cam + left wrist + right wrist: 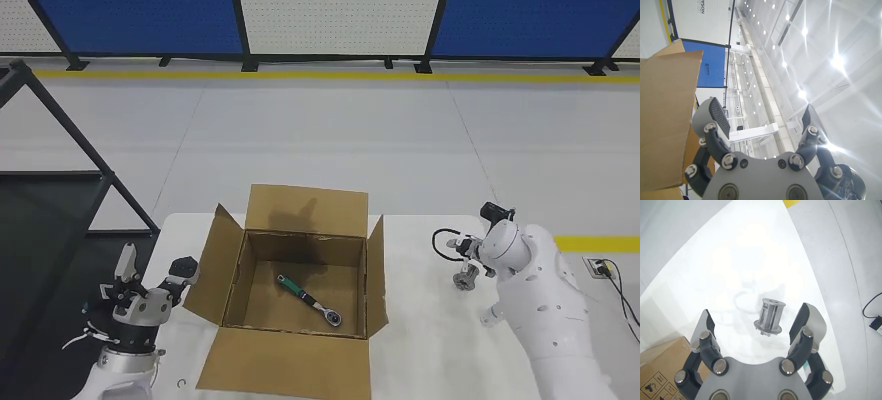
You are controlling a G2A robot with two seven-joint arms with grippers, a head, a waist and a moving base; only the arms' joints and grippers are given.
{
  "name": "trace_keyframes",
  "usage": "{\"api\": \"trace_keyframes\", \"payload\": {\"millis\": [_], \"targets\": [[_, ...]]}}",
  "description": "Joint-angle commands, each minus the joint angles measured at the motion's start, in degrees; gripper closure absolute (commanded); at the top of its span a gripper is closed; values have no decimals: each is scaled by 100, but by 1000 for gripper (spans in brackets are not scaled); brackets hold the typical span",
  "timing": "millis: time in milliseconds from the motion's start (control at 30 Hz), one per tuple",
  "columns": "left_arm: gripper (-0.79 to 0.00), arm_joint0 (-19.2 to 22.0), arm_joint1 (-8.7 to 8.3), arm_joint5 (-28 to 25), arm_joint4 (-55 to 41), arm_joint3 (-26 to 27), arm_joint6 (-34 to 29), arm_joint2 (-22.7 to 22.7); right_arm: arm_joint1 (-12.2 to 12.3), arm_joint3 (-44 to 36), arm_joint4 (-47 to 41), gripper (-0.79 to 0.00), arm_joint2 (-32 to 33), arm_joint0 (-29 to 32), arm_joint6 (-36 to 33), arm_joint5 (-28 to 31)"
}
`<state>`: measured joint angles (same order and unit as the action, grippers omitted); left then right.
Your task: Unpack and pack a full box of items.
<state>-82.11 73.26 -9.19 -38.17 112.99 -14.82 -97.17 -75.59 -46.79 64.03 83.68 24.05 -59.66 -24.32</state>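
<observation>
A: Status, quick?

B: Unpack looks done, packing begun. That's my read. The box (300,290) sits mid-table with all its flaps open. A ratchet wrench (310,302) lies flat on the box floor. A grey flanged part (770,319) stands upright on the table (420,330), between the box and the right edge.

A: Right hand?

B: The right hand (755,308) hovers over the grey part, fingers spread wide, holding nothing. The part is below the gap and untouched.

A: Left?

B: The left hand (761,103) is near the table's left edge, just beside the box's left flap. It's wide open, empty and aimed up at the ceiling.

A: What's left?

B: The wrench looks packed already. After that, I'd guess the grey part goes back in. I can't tell if the grey part was just set down or is about to be picked up.
</observation>
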Motion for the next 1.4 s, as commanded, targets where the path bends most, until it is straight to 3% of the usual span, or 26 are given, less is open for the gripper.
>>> {"api": "trace_keyframes", "payload": {"millis": [0, 333, 733, 1100, 1300, 1367], "targets": [[-785, 21, 0, 16, 22, 2, -6, 24, 18, 7, -43, -785, 48, 45, -16, 17], [-785, 69, 3, 63, 61, -23, -16, 70, 100, 123, -180, -782, 150, 181, -129, 240], [-785, 56, 6, 55, 81, -23, -1, 49, 43, 792, -419, -526, -93, -80, 29, 411], [-785, 57, 6, 48, 100, -18, -12, 23, -11, 1391, -624, -526, -272, -372, 231, 562], [-785, 44, 8, 37, 95, -5, -5, 10, -36, 1758, -744, -323, -330, -533, 417, 613], [-785, 39, 9, 39, 93, -9, -6, 10, -35, 1863, -805, -169, -323, -579, 474, 643]]}}
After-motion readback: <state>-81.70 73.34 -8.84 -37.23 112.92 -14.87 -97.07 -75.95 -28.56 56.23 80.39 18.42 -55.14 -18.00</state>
